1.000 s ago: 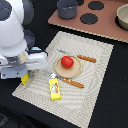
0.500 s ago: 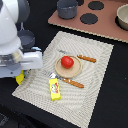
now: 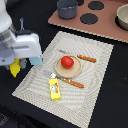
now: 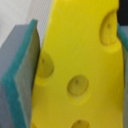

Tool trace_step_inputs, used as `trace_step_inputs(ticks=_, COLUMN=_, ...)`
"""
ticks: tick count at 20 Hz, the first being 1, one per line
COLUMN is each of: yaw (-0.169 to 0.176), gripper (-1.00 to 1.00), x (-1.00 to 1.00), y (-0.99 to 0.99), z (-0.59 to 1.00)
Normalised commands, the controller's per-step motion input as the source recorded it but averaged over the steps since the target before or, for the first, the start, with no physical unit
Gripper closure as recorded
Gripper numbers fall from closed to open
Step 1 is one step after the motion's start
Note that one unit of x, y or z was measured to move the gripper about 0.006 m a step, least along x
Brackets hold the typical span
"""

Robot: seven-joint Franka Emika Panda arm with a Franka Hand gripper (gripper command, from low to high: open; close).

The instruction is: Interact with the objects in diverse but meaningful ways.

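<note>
A pale striped placemat (image 3: 70,75) lies on a black table (image 3: 112,107), a brown toy stove (image 3: 95,20) behind it. The gripper (image 3: 16,66) clamps the yellow holed cheese wedge (image 4: 75,65) between its teal-padded fingers (image 4: 22,75), above the placemat's edge at the exterior view's left.

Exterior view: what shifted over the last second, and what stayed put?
The gripper, jaws shut on the cheese wedge, lifted it upward. The tomato on the plate, the cutlery and the yellow packet kept their places.
</note>
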Motion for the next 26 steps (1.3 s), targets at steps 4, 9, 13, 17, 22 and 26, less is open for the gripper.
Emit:
trace_step_inputs(ticks=4, yaw=0.045, gripper=1.0, x=0.4, y=0.92, z=0.2)
trace_step_inputs(ticks=9, yaw=0.048, gripper=1.0, x=0.37, y=0.93, z=0.0)
trace_step_inputs(ticks=13, yaw=0.051, gripper=1.0, x=0.33, y=0.92, z=-0.16)
trace_step_inputs(ticks=17, yaw=0.047, gripper=1.0, x=0.28, y=0.93, z=-0.27)
trace_step_inputs(ticks=22, yaw=0.02, gripper=1.0, x=0.33, y=0.92, z=-0.39)
trace_step_inputs(ticks=26, yaw=0.014, gripper=1.0, x=0.31, y=0.85, z=-0.46)
